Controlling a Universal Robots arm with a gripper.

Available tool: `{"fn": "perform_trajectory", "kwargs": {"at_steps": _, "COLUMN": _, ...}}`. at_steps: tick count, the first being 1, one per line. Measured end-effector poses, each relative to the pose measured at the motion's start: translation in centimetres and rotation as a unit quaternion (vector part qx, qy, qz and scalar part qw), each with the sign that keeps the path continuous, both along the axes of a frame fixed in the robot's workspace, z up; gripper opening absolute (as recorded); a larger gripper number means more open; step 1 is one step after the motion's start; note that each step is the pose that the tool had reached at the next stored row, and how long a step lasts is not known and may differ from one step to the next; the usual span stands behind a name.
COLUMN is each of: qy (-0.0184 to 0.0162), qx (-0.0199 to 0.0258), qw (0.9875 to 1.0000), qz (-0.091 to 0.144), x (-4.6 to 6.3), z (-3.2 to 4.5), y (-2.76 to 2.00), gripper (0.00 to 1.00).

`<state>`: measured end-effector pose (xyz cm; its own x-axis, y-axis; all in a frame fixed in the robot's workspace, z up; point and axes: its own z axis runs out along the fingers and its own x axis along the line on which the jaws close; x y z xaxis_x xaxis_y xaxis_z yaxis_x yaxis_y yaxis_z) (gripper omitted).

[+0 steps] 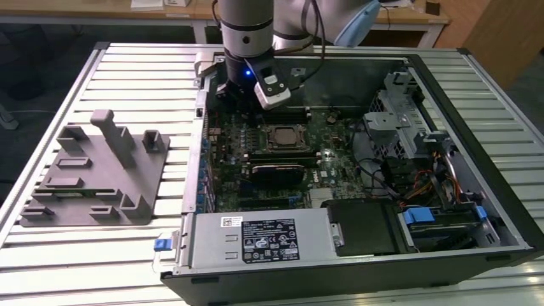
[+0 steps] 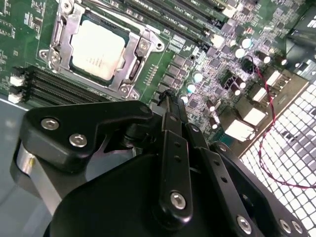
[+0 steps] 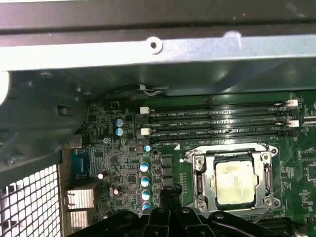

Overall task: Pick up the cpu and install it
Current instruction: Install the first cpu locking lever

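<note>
On slatted table, in open computer case: cpu seated, squared by socket frame; tool together, empty, beside.

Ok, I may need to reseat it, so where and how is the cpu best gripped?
By two opposite edges of the cpu, coming straight down from above. It lies flat, top exposed, with the socket frame close around its rim, so a side approach looks blocked and grip room tight.

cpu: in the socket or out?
In. In both wrist views the cpu lies flat inside the socket frame, metal top up. The gripper is beside the socket, not touching the cpu.
</note>
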<state>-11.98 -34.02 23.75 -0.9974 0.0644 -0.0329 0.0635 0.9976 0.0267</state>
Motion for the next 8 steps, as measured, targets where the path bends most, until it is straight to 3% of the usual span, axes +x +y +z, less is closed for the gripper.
{"fn": "perform_trajectory", "kwargs": {"at_steps": 8, "qy": -0.0043, "qx": 0.0001, "qw": 1.0000, "qz": 0.000, "x": 0.00, "z": 1.00, "y": 0.00, "gripper": 0.11}}
